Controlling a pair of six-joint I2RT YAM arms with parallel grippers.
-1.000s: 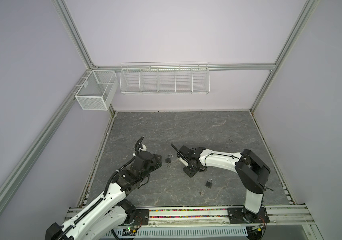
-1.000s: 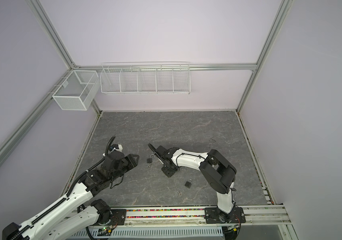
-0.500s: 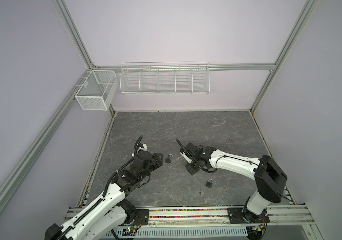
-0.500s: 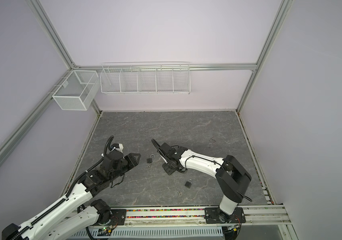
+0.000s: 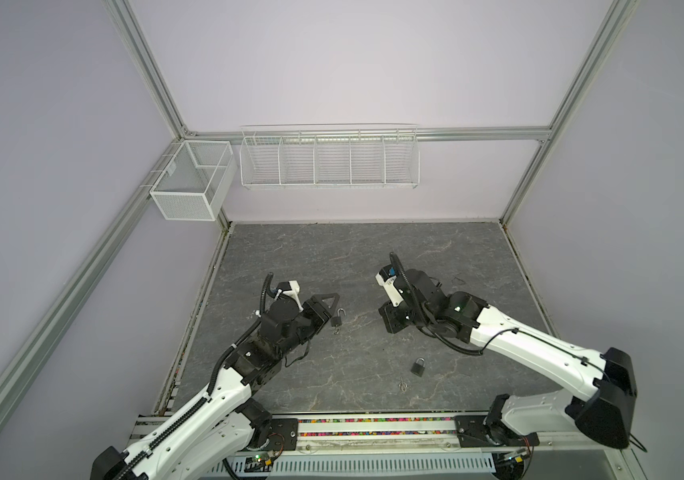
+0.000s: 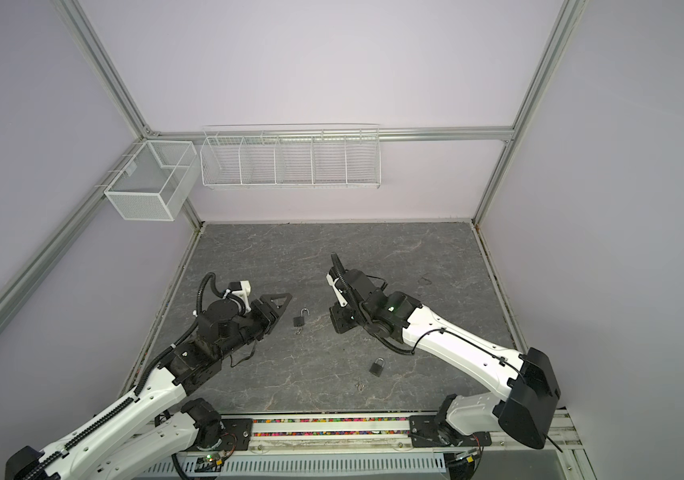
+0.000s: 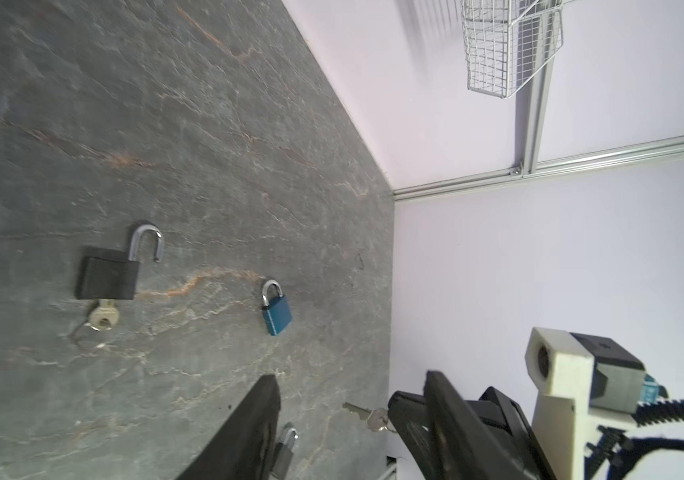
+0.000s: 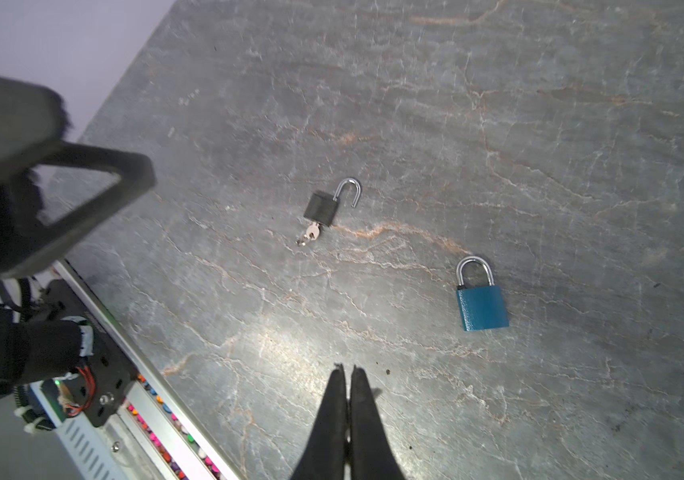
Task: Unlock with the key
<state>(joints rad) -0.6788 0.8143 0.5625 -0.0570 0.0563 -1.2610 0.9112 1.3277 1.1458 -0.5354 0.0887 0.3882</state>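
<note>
Key (image 8: 313,230) sits in the base of the black lock (image 8: 322,208), its ring trailing on the grey stone counter (image 8: 539,124); the lock lies flat with its shackle swung open, one end free of the body. In a top view the black lock (image 5: 336,321) rests just off the tip of the left claw, between the two arms and nearer the left one. Left claw (image 7: 350,377) stands with its fingers well apart and nothing between them; it touches neither lock nor key. Right claw (image 8: 346,374) has its fingers pressed together, gripping a key, pointing down toward the counter with the black lock ahead of it and the blue lock (image 8: 482,308) off to one side. The blue lock lies flat with its shackle closed, apart from the black one. A third lock (image 5: 418,366), dark grey, lies closer to the front rail (image 5: 373,428), shackle closed, with a second key (image 5: 402,384) on the counter just beside it.
</note>
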